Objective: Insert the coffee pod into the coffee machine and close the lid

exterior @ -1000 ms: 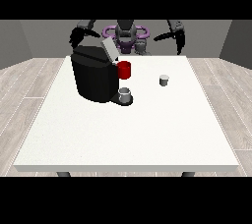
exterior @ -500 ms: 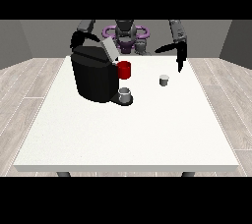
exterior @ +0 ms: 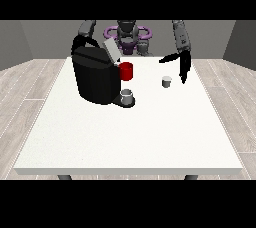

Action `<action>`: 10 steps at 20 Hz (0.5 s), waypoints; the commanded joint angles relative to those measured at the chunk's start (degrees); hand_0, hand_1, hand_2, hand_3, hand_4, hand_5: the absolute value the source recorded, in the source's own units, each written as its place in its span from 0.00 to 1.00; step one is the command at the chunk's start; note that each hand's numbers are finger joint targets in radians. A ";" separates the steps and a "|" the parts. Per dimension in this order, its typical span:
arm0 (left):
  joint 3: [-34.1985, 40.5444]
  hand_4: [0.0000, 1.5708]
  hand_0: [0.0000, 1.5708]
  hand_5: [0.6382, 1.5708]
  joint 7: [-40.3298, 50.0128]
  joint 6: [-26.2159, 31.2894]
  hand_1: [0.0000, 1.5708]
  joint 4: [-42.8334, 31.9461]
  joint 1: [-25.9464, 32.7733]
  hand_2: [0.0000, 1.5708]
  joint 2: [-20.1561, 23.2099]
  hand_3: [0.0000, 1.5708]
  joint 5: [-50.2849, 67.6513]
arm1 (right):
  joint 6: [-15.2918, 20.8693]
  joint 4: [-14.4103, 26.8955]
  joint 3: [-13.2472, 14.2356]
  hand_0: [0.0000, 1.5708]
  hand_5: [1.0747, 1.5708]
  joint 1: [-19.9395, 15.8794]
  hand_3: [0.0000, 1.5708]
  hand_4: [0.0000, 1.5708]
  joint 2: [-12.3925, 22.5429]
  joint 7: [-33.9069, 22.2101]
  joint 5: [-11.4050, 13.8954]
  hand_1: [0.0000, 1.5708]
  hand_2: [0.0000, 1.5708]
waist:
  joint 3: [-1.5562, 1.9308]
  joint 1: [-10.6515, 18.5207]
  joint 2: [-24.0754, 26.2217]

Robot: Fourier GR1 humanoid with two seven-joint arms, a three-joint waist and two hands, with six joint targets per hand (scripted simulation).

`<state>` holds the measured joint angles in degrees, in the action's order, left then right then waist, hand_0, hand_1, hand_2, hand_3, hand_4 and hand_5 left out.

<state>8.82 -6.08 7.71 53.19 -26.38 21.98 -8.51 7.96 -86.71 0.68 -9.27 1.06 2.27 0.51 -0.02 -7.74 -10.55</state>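
Note:
The black coffee machine [exterior: 95, 77] stands on the left half of the white table [exterior: 130, 137], its grey lid [exterior: 111, 51] tilted up and open. A red part [exterior: 126, 71] juts from its front above a small grey cup [exterior: 128, 97]. The small pale coffee pod [exterior: 166, 81] sits alone on the table to the right of the machine. The hand at the view's right [exterior: 183, 67] hangs just right of the pod and slightly above it, open, fingers pointing down and thumb stretched left, touching nothing. The hand at the view's left [exterior: 76, 44] is dark against the machine's back corner.
The robot's torso with purple rings [exterior: 128, 34] stands behind the table's far edge. White tabletop stretches from the machine and pod to the front edge. Grey plank floor surrounds the table.
The hand at the view's right has come down from beside the robot's shoulder, towards the table and closer to the pod. Machine and pod have stayed put; the other hand has sunk a little.

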 commanded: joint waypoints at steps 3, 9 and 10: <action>-1.82 0.00 0.00 1.00 0.59 -2.02 0.00 -5.25 -4.77 0.13 0.35 0.00 -4.78 | -0.41 2.25 0.79 0.00 1.00 -2.31 0.00 0.27 1.38 -0.36 0.55 0.00 0.00 | 0.01 -1.43 -1.02; -2.87 0.00 0.41 1.00 1.38 -4.09 0.41 -10.41 -6.02 0.46 -1.81 0.22 -7.98 | 2.63 4.87 -2.12 0.00 1.00 -1.08 0.00 0.25 -0.99 1.01 3.57 0.00 0.00 | 0.01 -0.37 0.65; -1.16 0.00 0.44 1.00 -2.28 -4.86 0.44 -13.16 -6.98 0.50 1.08 0.27 -8.37 | 0.91 1.79 -1.03 0.00 1.00 -3.86 0.00 0.27 0.71 -2.79 2.49 0.00 0.00 | -0.01 -1.93 -2.24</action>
<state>6.67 -7.01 4.96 44.62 -31.32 21.99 -15.15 9.15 -83.36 0.23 -11.43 1.21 1.96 2.55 0.00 -8.30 -11.26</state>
